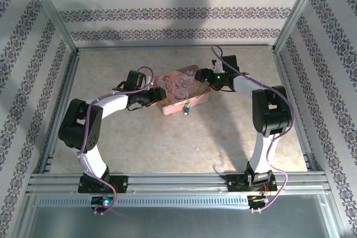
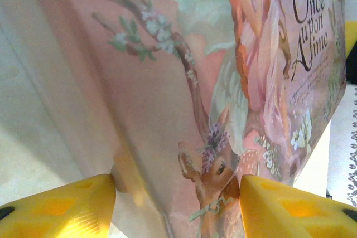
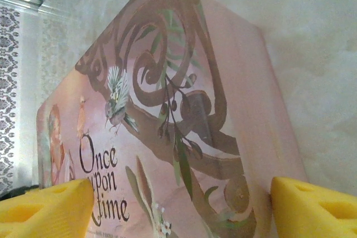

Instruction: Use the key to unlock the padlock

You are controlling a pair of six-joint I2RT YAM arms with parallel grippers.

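Note:
The padlock [image 1: 187, 108] is a tiny silvery piece with a bluish end, hanging at the front side of the pink picture box [image 1: 184, 90]. The key is out of view. My left gripper [image 1: 154, 96] is at the box's left end. Its yellow fingers [image 2: 61, 207] are a little over half open around the box corner [image 2: 184, 137] and do not grip it. My right gripper [image 1: 213, 83] is at the box's right end, wide open, with its fingers [image 3: 312, 207] straddling the lid's corner [image 3: 184, 137].
The box lies slanted in the middle of the beige table [image 1: 184, 143]. Metal frame rails [image 1: 178, 181] run along the near edge, and patterned walls close in the left, right and back sides.

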